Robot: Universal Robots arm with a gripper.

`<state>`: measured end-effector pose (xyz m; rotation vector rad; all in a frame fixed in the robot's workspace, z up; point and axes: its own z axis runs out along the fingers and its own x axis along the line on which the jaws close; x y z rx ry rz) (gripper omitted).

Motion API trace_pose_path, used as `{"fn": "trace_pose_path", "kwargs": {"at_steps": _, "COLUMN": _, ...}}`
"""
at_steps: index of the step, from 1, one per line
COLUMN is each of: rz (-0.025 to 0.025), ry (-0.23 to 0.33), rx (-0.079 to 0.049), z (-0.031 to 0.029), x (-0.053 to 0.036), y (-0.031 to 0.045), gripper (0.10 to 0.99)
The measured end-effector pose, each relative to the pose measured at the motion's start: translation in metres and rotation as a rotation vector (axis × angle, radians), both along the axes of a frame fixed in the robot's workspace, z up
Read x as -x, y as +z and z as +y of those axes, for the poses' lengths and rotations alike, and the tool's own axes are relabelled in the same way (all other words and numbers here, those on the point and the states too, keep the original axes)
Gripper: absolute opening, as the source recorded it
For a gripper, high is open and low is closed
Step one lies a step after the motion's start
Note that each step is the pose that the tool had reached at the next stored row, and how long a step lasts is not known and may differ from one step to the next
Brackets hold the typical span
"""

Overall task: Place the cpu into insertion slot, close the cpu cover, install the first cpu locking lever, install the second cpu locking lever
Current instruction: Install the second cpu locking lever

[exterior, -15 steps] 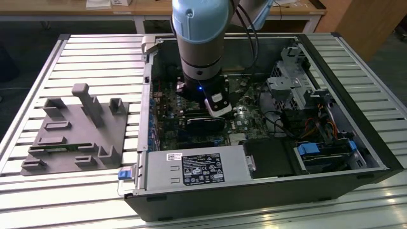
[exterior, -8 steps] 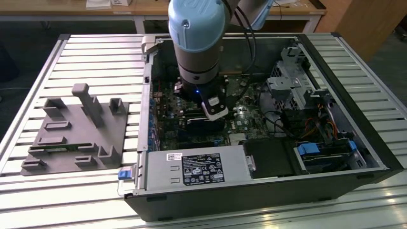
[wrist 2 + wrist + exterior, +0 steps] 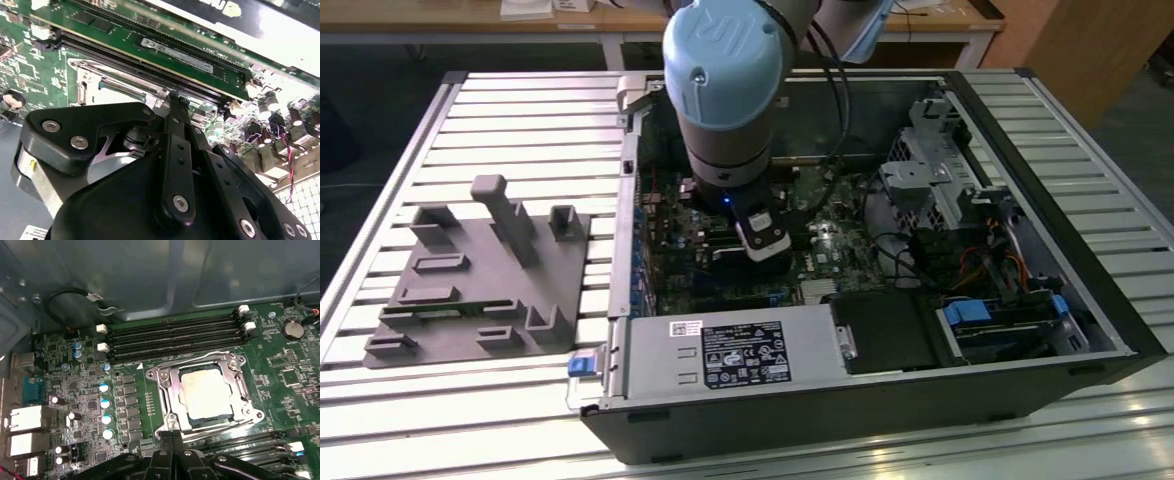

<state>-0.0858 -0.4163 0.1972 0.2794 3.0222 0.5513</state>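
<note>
The cpu (image 3: pixel 206 392) lies flat in the insertion slot (image 3: pixel 252 414) on the green motherboard, its dull silver top showing. The cpu cover (image 3: pixel 167 390) lies down around it as a silvery frame. Thin wire locking levers run along the socket's far edge (image 3: pixel 200 359) and near edge (image 3: pixel 220 427). My gripper (image 3: pixel 172 434) is shut, its black fingertips pressed together right at the socket's near edge beside the lever there; nothing shows between them. In the second wrist view the gripper (image 3: pixel 178 98) points at the socket's metal frame (image 3: pixel 100 85). In the exterior view the gripper (image 3: pixel 765 250) hangs low inside the open computer case.
Black memory slots (image 3: pixel 175 335) run past the socket's far side, and a memory stick (image 3: pixel 165 50) stands close by. Capacitors (image 3: pixel 105 410) line one side. Case walls, a drive cage (image 3: pixel 927 170) and the power supply (image 3: pixel 734 355) surround the board. A grey fixture (image 3: pixel 474 280) sits outside.
</note>
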Motion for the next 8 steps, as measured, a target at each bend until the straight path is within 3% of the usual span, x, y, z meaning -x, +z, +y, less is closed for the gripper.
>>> {"fn": "trace_pose_path", "kwargs": {"at_steps": 8, "rz": -0.0001, "ry": 0.000, "rx": -0.025, "z": -0.0004, "x": 0.0045, "y": -0.0087, "gripper": 0.106}}
